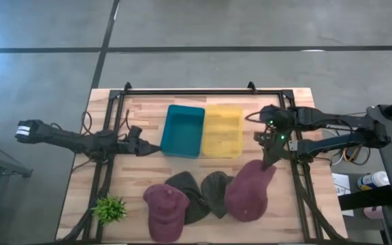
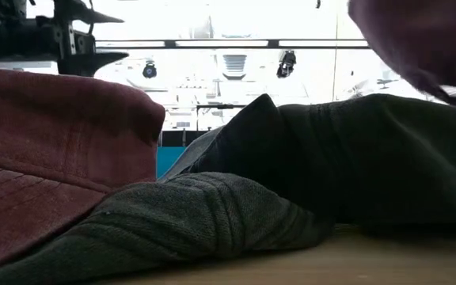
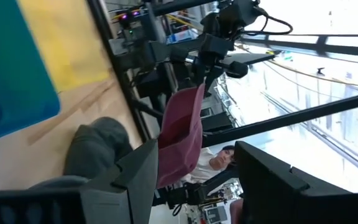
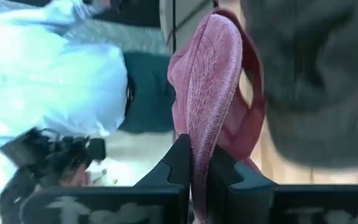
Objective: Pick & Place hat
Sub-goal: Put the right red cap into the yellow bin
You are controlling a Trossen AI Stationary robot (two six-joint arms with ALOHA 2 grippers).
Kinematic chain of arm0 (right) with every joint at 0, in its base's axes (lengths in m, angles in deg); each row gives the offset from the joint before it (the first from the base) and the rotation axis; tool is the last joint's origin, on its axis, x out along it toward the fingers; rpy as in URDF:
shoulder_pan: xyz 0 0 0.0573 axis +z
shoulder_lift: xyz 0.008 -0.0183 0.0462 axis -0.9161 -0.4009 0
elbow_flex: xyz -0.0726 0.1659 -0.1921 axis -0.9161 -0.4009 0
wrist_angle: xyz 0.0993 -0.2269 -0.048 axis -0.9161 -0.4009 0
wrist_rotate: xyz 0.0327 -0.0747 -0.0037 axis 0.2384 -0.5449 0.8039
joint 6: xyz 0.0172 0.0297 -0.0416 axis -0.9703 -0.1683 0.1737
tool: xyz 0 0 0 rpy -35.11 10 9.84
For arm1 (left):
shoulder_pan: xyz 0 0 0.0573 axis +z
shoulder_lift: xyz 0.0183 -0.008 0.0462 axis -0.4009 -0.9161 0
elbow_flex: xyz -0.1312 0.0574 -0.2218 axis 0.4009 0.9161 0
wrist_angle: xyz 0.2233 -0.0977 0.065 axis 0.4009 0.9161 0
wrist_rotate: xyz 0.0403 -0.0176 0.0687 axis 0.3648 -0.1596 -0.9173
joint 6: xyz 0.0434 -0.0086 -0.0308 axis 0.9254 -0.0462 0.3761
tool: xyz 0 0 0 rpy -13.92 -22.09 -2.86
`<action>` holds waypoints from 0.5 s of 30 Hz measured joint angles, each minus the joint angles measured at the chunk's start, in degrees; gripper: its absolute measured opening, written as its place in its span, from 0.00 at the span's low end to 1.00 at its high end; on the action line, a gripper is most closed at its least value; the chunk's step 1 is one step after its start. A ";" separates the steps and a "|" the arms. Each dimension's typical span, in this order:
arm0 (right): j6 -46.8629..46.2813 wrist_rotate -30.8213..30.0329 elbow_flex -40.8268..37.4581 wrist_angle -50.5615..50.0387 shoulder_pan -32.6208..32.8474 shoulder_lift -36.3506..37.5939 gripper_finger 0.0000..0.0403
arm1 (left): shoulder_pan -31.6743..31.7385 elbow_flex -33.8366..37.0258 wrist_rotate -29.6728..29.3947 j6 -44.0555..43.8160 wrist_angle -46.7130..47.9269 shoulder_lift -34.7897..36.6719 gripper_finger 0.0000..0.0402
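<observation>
The maroon fabric cap [image 1: 248,194], lower right of the high view, is pinched by the closed right gripper [image 1: 269,161]; it should be lifted clear before the yellow bin [image 1: 222,131] is approached.

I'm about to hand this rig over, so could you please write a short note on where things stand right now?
Right gripper: shut on the brim of a maroon hat, lifting it at the table's front right.
Left gripper: open, empty, waiting beside the teal bin.
On the table: second maroon hat front centre, two dark grey hats between the maroon ones, yellow bin beside the teal one; both bins empty.
Done: one hat gripped.
Left: place it, then the other three.
</observation>
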 joint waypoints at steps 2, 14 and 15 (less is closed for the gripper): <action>-0.44 -1.94 1.67 2.52 0.00 0.06 0.03 | 0.00 -1.12 0.00 0.46 0.02 -0.44 0.51; 8.64 -12.18 17.96 5.52 0.06 -0.55 0.03 | 0.00 -13.96 5.72 4.77 0.24 -8.91 0.51; 10.02 -14.11 19.18 5.08 0.27 -0.56 0.03 | 0.00 -15.16 6.18 5.62 0.24 -9.81 0.51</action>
